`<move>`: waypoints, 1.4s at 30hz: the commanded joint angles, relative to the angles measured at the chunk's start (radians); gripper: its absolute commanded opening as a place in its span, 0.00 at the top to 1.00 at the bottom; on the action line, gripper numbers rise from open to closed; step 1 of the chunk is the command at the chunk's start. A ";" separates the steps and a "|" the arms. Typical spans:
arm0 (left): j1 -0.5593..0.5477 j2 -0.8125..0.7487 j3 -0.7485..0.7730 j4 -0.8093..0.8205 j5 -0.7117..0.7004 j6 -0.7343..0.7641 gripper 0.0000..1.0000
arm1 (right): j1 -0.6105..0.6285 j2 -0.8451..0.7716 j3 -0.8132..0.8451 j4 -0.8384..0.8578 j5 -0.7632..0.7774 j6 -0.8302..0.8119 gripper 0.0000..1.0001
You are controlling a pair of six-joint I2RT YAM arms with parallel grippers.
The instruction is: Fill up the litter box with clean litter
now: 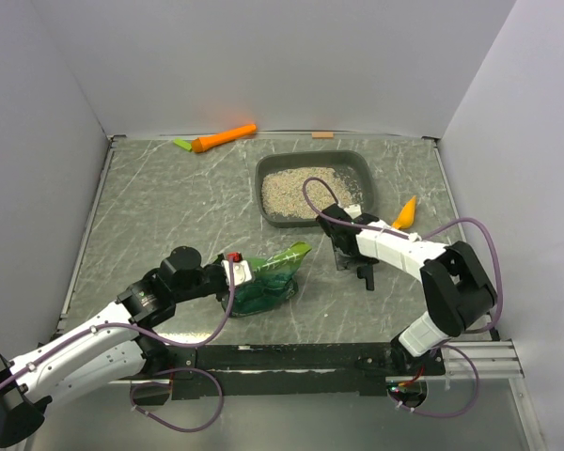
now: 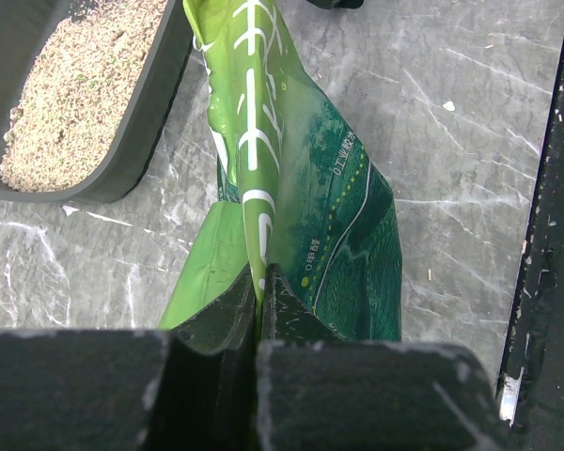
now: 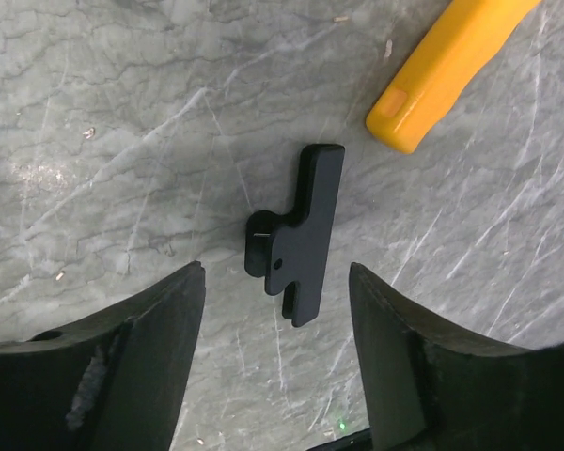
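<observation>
The litter box [image 1: 362, 169] sits on the marbled table [image 1: 169, 207], and the clean litter [image 1: 305, 191] lies in it as a speckled beige layer. On the near-left side of the box, the left gripper [image 2: 260, 282] has its fingers pressed together on a fold of the green bag [image 2: 301, 216]. The bag's far end reaches toward the box's near wall. In front of the box's near right corner, the right gripper [image 3: 274, 282] hangs with its fingers spread wide. A small black clip [image 3: 301, 230] lies flat on the table between them, touching neither finger. An orange scoop [image 1: 406, 213] lies just right of the box. An orange-and-green carrot-shaped thing [image 1: 224, 138] lies beyond the box's far left corner.
</observation>
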 commanded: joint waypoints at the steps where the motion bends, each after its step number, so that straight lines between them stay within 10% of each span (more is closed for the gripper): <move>1: 0.009 -0.016 0.017 0.069 -0.003 0.018 0.99 | -0.012 0.019 0.002 -0.013 0.026 0.039 0.33; 19: 0.009 -0.006 0.021 0.064 0.001 0.017 0.99 | -0.029 0.097 0.015 -0.039 0.036 0.068 0.54; 29: 0.009 -0.018 0.017 0.066 -0.003 0.015 0.99 | -0.046 0.128 0.028 -0.051 0.033 0.070 0.98; 35: 0.009 -0.024 0.018 0.064 -0.014 0.018 0.99 | -0.049 0.097 0.019 -0.045 0.031 0.073 1.00; 42: 0.009 -0.021 0.049 0.023 -0.013 0.024 0.73 | -0.022 0.022 0.051 -0.072 0.017 0.065 1.00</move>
